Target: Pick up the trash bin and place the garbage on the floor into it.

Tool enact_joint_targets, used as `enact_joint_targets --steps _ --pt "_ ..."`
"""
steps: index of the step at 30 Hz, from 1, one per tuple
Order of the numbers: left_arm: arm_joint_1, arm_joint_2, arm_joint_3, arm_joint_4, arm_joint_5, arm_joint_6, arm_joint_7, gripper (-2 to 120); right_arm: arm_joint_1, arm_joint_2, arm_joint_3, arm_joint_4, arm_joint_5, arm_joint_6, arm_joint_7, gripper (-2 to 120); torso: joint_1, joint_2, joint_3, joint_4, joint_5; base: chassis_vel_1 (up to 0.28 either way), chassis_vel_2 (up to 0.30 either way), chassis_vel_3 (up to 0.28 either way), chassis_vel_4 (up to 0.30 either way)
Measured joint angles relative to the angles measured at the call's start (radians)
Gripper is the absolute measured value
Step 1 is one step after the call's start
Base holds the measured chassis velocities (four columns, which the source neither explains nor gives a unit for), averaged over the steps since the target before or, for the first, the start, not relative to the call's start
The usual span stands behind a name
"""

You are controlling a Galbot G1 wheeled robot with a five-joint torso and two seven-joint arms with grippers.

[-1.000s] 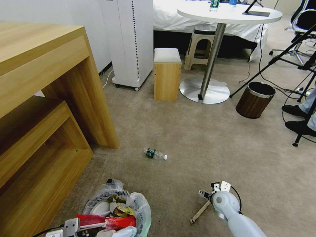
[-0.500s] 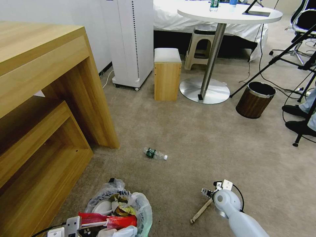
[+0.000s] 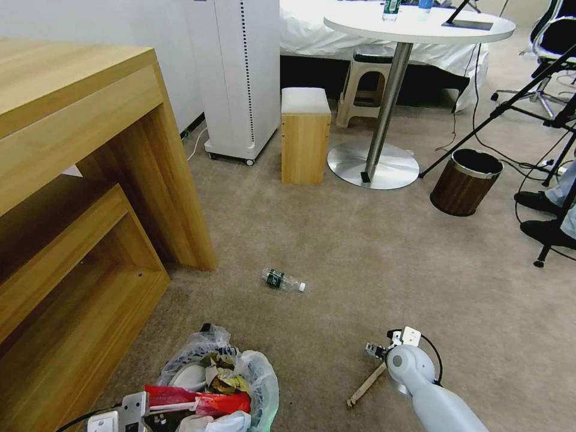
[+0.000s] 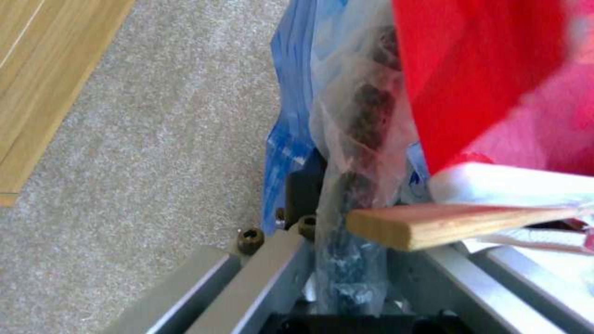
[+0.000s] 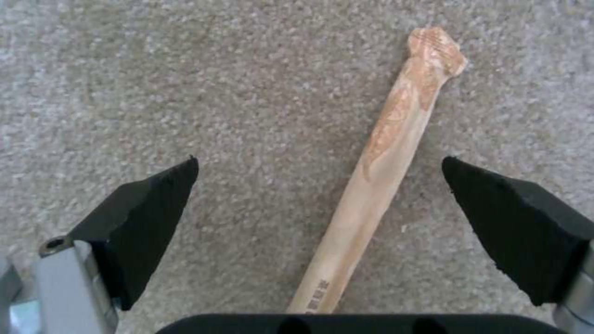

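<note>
Right gripper [image 5: 319, 185] poised over the wooden stick [image 5: 377, 171], lower right of the head view.

Its fingers gape wide and empty, straddling the stick on the floor [image 3: 360, 252]; next it must lower and close. The left gripper [image 4: 346, 273] seems clamped on the trash bin [image 3: 219, 384] rim, lower left. A bottle [image 3: 282, 280] remains.

A hotel-style bedroom is suggested: a bed [image 3: 336, 30] draped in white linen is seen beyond a round pedestal table [image 3: 420, 27], with a wooden desk [image 3: 78, 138], beige carpet [image 3: 360, 252] (wall to wall) and a small wood-look waste bin [image 3: 462, 183]
</note>
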Motion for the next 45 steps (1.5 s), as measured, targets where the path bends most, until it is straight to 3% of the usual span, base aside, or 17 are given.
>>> enact_joint_targets --steps 14,17,20,24,40,45 --pt "0.008 -0.01 0.009 -0.003 0.02 0.0 0.006 0 0.0 -0.014 0.005 -0.036 -0.049 0.029 -0.015 100 0.0 0.0 0.0 0.0 -0.0001 0.0 0.0 0.0 0.0" --pt "0.006 -0.011 0.011 -0.003 0.021 0.0 0.006 0 -0.002 -0.015 0.004 -0.041 -0.058 0.039 -0.016 93 0.0 0.0 0.0 -0.0001 0.0001 0.0 0.0 0.0 0.0" --pt "0.003 -0.015 0.018 -0.003 0.026 0.0 0.007 0 -0.006 -0.02 0.001 -0.035 -0.064 0.045 -0.019 77 0.0 0.0 0.0 0.0002 0.0001 0.0 0.0 0.0 0.0" --pt "0.002 -0.019 0.021 -0.001 0.03 -0.001 0.009 0 -0.006 -0.026 0.0 -0.033 -0.066 0.049 -0.024 67 0.0 0.0 0.0 0.0001 0.0 0.0 0.0 0.0 0.0" --pt "0.003 -0.042 0.041 0.003 0.076 -0.006 0.03 0 -0.018 -0.031 -0.002 -0.04 -0.113 0.082 -0.05 4 0.0 0.0 0.0 -0.0002 -0.0001 0.0 0.0 0.0 0.0" --pt "0.002 -0.043 0.041 0.005 0.077 -0.007 0.03 0 -0.016 -0.033 -0.003 -0.042 -0.113 0.088 -0.05 0 0.0 0.0 0.0 -0.0001 0.0 0.0 0.0 0.0 0.0"
